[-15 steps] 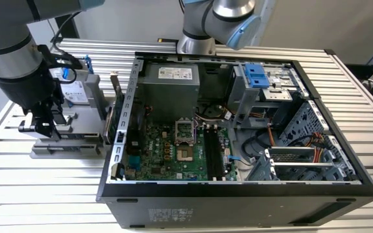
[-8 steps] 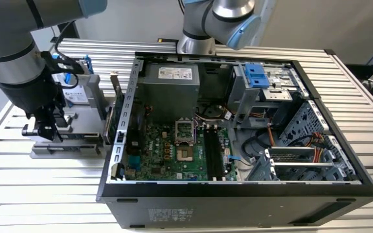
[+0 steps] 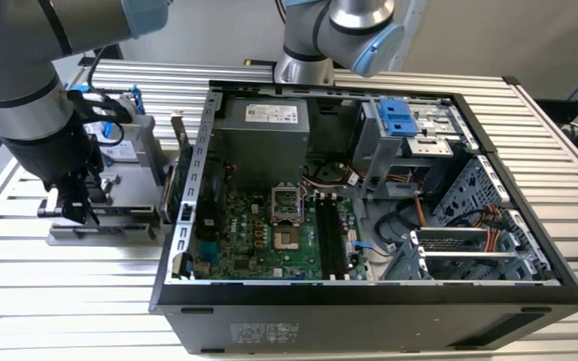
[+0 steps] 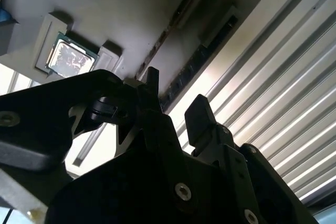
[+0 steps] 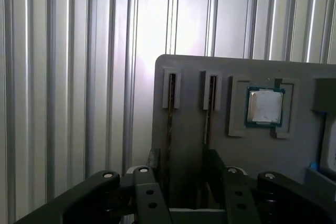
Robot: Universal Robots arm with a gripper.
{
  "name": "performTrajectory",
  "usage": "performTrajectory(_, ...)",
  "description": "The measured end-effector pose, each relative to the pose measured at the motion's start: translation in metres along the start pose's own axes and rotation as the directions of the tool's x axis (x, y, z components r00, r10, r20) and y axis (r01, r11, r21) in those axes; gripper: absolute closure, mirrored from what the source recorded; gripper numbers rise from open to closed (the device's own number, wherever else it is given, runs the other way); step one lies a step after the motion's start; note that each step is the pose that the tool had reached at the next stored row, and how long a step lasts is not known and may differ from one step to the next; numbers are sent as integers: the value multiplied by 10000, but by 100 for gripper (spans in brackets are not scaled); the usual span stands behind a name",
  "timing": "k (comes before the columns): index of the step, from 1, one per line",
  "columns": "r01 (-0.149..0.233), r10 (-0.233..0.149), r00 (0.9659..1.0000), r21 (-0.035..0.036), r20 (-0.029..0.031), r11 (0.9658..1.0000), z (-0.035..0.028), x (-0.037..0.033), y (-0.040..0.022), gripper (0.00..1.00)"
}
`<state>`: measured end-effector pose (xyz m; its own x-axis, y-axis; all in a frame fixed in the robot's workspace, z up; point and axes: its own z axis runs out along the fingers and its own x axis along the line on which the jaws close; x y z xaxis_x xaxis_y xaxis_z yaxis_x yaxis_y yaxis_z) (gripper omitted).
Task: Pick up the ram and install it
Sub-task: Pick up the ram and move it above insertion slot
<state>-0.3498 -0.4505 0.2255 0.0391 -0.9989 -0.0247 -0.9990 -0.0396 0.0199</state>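
Slatted table carries open computer case; grey tray lies beside it at the exterior view's left. Gripper hangs over the tray, jaws apart. Between the fingers the ram stands on edge in a tray slot, second stick alongside

Gripper over tray, beside computer case

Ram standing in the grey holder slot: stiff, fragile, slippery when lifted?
The ram is probably stiff and light: a thin board seen edge-on. It stands in a narrow slot of the grey holder, so it would likely bind if pulled at a tilt. Its thin faces may give the open tool little margin; treat as fragile.
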Motion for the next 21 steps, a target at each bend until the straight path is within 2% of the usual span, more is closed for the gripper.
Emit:
performTrajectory(4, -27, 27, 10000, -21, 2, 10000, 58, 26, 0, 0)
performTrajectory(21, -82, 82, 10000, -19, 4, 10000, 334, 72, -4, 0)
